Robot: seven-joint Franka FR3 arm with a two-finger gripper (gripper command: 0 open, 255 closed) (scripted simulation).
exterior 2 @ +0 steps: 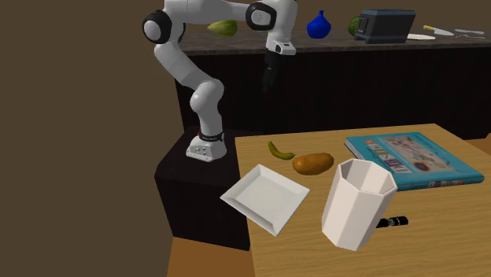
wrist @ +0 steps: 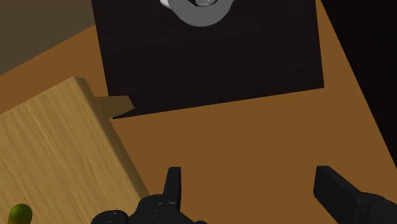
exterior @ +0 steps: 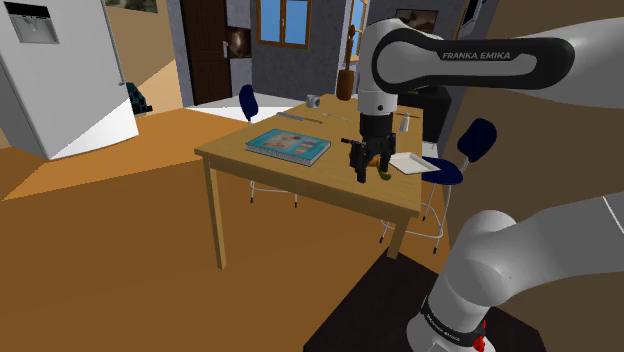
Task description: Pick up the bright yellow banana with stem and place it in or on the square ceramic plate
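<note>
Hovering empty with its two fingers spread wide, the end effector (exterior 2: 269,83) hangs well above the desk (exterior 2: 441,228), near the corner closest to the stand (wrist: 210,57). The yellow-green banana (exterior 2: 280,150) lies on the desk below the end effector and off to its desk side, outside the gap between the fingers. A brown potato (exterior 2: 313,163) lies just beside the banana, on the side away from the end effector. The white square plate (exterior 2: 265,197) rests farther from the end effector than the banana, apart from it, and seems to overhang the desk edge. A cup (exterior 2: 358,203) and a book (exterior 2: 413,160) stand farther off still. The step in hand is judged to be the approach. To do it well, the end effector should travel sideways until the banana sits centred between the fingers. The wrist should then turn so the fingers straddle the fruit across its narrow width at mid-length. The descent should be straight, with the fingers kept wide until they bracket the banana, and the finger on the potato's side needs watching. Legible writing: "FRANKA EMIKA" on the arm (exterior: 480,55) in the shoulder view. The book's cover print cannot be read.
</note>
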